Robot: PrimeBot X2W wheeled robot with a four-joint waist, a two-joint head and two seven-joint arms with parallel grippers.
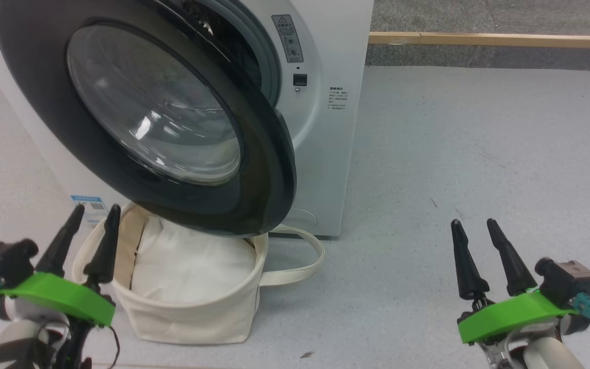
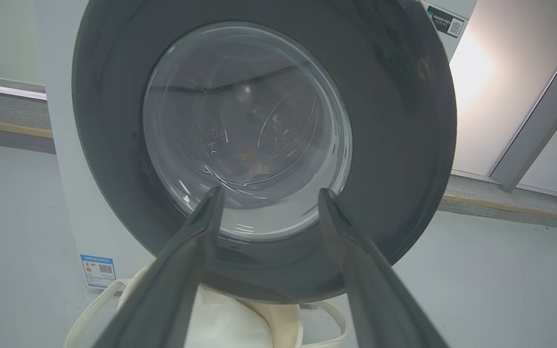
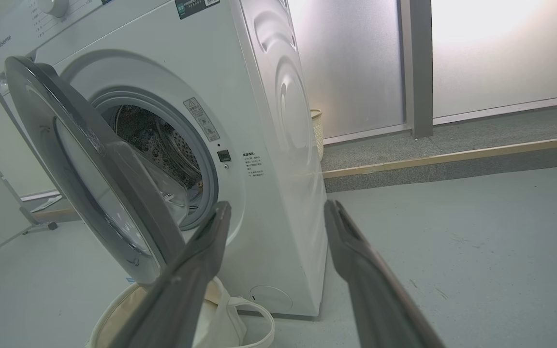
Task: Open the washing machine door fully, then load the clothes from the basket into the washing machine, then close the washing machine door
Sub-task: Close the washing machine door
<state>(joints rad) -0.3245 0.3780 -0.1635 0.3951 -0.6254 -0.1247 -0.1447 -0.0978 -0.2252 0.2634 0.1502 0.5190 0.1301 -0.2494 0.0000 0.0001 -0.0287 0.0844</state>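
Spotter: Washing machine door [image 1: 151,118] stands partly swung out, hinged on our left, and we see the grey rubber ring [image 1: 268,61] in the gap at its right edge
Checker: We agree. Its black lower rim hangs over the back of the basket [image 1: 197,318]; whether the two touch we cannot tell
Spotter: The basket sits on the floor [image 1: 454,154] just in front of the washing machine [image 1: 325,128], with a plain white bundle [image 1: 187,261] inside and one loop handle [image 1: 311,259] lying out to our right
Checker: And the clothes [image 2: 248,163]?
Spotter: Through the door glass, from our left wrist, we make out a blurred pale and orange-brown patch low in the drum [image 3: 179,145]. We take it for them, but it is too smeared to be sure
Checker: Our left gripper [image 1: 97,209] is at the lower left, fingers spread apart and gripping nothing, its tips just beside the basket's left rim and near the blue sticker [image 1: 89,205]
Spotter: Our right gripper [image 1: 474,222] is at the lower right over bare floor, well apart from machine and basket, fingers likewise spread and free
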